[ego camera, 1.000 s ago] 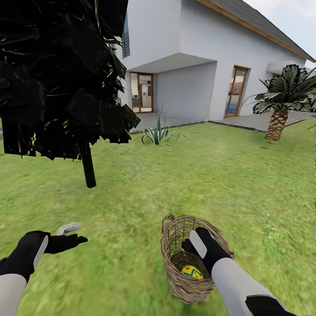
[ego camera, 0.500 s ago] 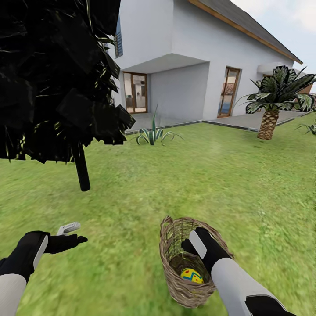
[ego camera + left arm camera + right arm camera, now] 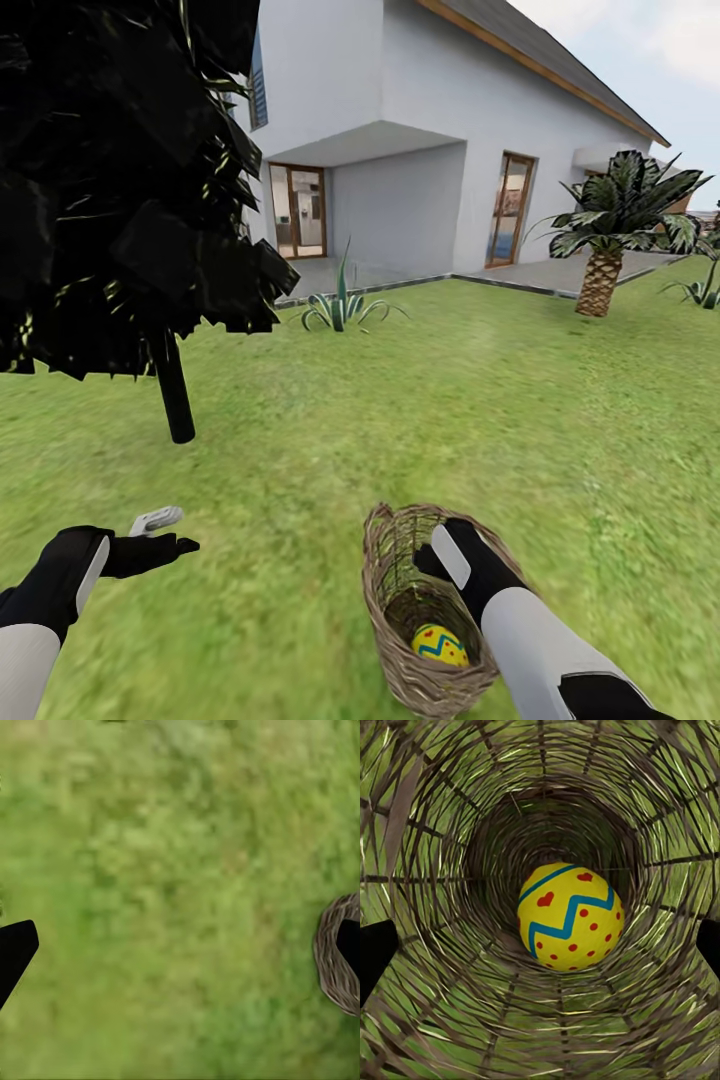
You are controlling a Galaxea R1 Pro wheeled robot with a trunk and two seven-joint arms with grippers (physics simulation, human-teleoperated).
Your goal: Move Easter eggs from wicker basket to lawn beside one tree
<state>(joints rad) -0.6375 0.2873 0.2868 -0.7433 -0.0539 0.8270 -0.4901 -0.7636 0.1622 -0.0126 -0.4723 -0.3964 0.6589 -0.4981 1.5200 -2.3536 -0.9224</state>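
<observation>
The right gripper (image 3: pixel 440 560) is reaching down into the mouth of the wicker basket (image 3: pixel 385 570). In the right wrist view its two dark fingertips (image 3: pixel 375 956) are sitting wide apart at either edge of the frame, so the jaws are standing well open and holding nothing. Straight between them, an Easter egg (image 3: pixel 568 916), yellow with red dots and a blue-green zigzag, is lying at the bottom of the woven well, apart from both tips. I am seeing just this one egg in the basket.

The left gripper (image 3: pixel 160 535) is hovering over the lawn (image 3: pixel 500 400), well apart from the basket; a pale finger and a dark one are showing with a gap between them, and nothing is in it.

The risks, as I judge them: the basket is narrow and light, so a finger catching the weave could be tipping or dragging it; and the round, smooth egg could be rolling aside or squirting out if the jaws are closing off-centre.

A black-trunked tree (image 3: pixel 172 395) is standing near on the left, and a palm (image 3: pixel 600 270) is well off by the white house (image 3: pixel 420 130).
</observation>
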